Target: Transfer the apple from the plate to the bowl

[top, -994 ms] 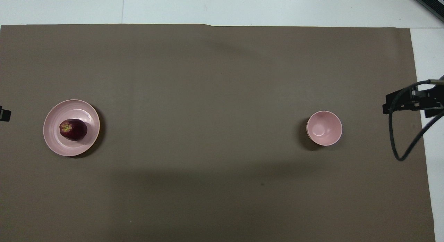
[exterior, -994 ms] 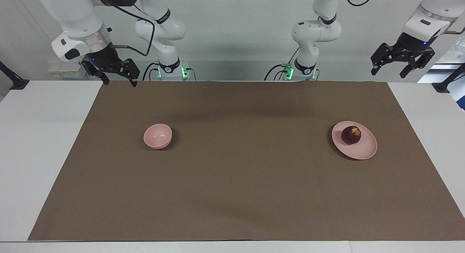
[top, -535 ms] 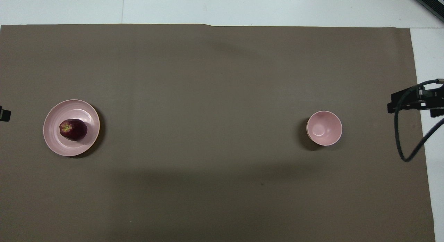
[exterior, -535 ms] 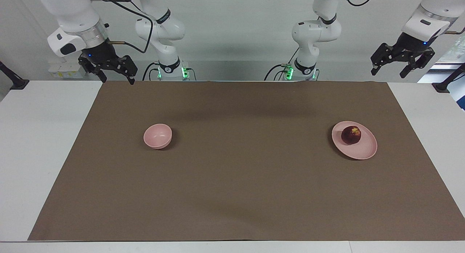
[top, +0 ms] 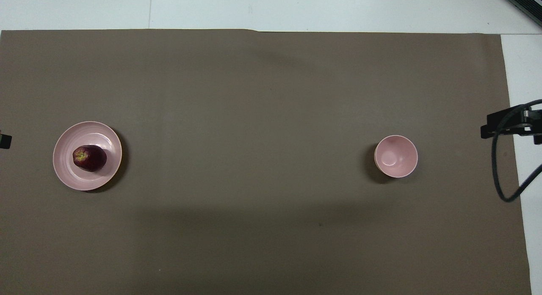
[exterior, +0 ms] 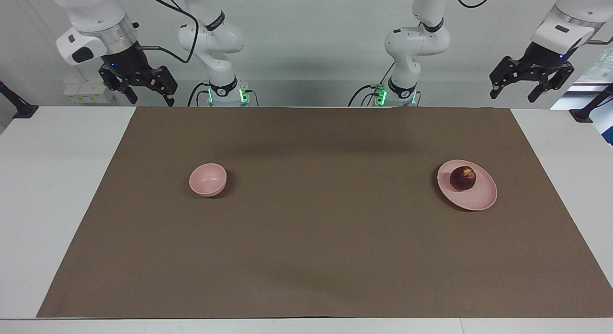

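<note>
Apple (exterior: 462, 178) sits on plate (exterior: 481, 198), toward the left arm's end of the table, off-centre on the side nearer the robots. Bowl (exterior: 208, 179) stands well apart on the mat (exterior: 316, 219), toward the right arm's end. We note left gripper (exterior: 531, 86) raised by the table's edge, jaws open, holding nothing; right gripper (exterior: 136, 87) likewise raised and open. We judge the pick not yet begun. We'd come straight down over the apple's widest part, close gently so it doesn't roll, and lift clear of the rim.
</note>
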Tool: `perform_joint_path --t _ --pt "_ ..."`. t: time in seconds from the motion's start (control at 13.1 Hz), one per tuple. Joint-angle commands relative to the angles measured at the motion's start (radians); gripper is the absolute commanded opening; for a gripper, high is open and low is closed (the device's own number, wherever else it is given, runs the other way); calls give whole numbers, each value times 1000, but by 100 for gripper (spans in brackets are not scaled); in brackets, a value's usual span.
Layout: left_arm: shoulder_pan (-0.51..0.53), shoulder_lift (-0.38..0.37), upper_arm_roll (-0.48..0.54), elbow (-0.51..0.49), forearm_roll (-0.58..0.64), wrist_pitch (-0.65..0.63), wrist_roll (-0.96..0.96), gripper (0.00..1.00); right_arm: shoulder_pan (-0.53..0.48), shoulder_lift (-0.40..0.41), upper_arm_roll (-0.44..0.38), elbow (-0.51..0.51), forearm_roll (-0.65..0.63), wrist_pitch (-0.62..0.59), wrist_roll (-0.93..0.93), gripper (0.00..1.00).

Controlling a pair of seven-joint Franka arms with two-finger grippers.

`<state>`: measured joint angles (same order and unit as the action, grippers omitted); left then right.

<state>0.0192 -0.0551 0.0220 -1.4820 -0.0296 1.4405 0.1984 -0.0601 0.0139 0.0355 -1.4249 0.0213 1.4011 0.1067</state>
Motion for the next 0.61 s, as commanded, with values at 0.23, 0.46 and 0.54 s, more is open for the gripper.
perform_joint_path --t 0.23,0.46,0.54 --pt "-4 -60 1 -200 -4 173 22 100 -9 -25 4 -31 20 30 -13 100" --pt "-7 -58 1 -328 -4 268 36 100 -4 -28 4 -51 22 45 -5 100" --pt "-5 -60 1 -387 -4 322 36 100 0 -25 4 -60 22 59 -1 100"
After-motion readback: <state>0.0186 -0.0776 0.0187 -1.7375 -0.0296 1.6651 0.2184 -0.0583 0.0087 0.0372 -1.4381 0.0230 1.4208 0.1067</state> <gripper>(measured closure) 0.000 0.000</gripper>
